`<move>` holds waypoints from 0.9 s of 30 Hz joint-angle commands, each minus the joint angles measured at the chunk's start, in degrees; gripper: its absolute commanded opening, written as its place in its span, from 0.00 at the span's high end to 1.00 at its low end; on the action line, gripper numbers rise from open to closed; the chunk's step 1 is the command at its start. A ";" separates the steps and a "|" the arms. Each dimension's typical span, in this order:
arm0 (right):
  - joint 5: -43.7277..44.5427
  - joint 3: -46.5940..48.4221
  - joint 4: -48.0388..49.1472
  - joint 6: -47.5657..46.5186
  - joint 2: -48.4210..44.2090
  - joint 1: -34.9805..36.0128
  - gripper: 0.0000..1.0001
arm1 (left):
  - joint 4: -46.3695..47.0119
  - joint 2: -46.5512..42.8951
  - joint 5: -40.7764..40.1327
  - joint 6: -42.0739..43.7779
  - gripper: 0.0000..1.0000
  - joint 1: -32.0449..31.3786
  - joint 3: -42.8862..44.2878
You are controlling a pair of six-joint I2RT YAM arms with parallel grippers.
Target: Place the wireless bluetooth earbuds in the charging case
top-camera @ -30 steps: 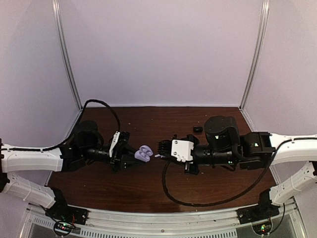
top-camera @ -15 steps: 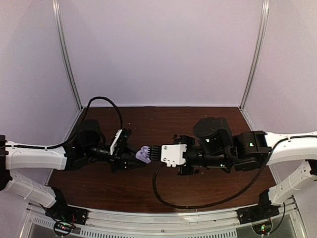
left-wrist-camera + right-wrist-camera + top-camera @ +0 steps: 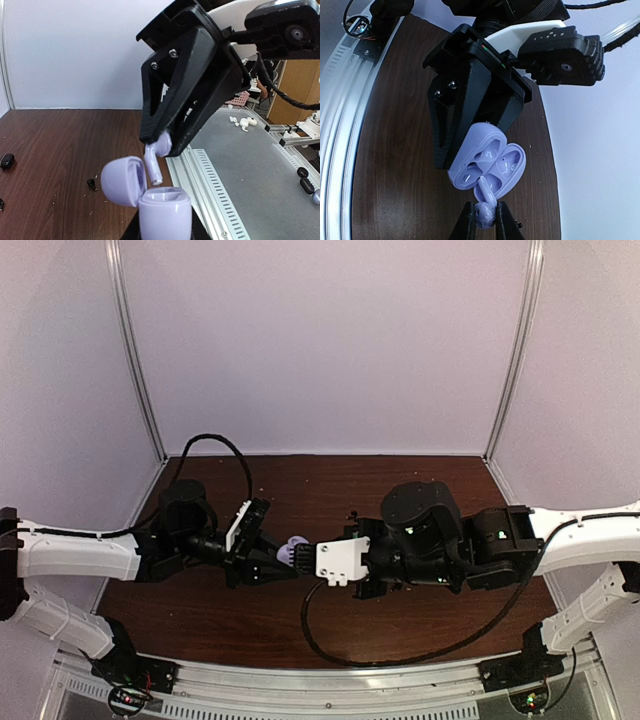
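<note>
While both arms meet over the middle of the table (image 3: pixel 300 625), the case (image 3: pixel 487 160) hangs in the air between them, clear of the wood.

Left gripper (image 3: pixel 272 558): clamped on the lower half of the case. One black finger runs along the side of the case away from the lid, and the other sits behind it. The case is lilac, with its lid hinged open. In the right wrist view the inside of both halves faces the camera.

Right gripper (image 3: pixel 484 222): jaws pinched tight on the round head of a pale lilac earbud (image 3: pixel 485 207). The stem points toward the case.

Earbud position: directly in front of the open case. In the left wrist view the stem tip sits just above the rim of the lower half, beside the raised lid. It is not seated in a well. Whether the tip touches the case I cannot tell.

On the table, lid side of the case and well apart from it, lies a tiny black earbud (image 3: pixel 91 184). Farther from the case on that same side is a rounded black piece (image 3: pixel 6 160), too small to identify.
</note>
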 commanded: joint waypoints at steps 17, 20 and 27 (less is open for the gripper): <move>0.14 2.29 -0.74 -2.49 1.90 1.24 0.92 | 0.01 1.48 3.23 0.55 1.00 0.40 3.62; 0.20 2.77 -1.05 -2.38 2.24 1.22 0.92 | -0.29 1.27 3.47 1.16 1.00 0.35 3.33; 0.80 3.41 -1.24 -4.43 2.62 1.50 0.92 | -4.24 2.18 2.44 2.98 1.00 0.28 5.12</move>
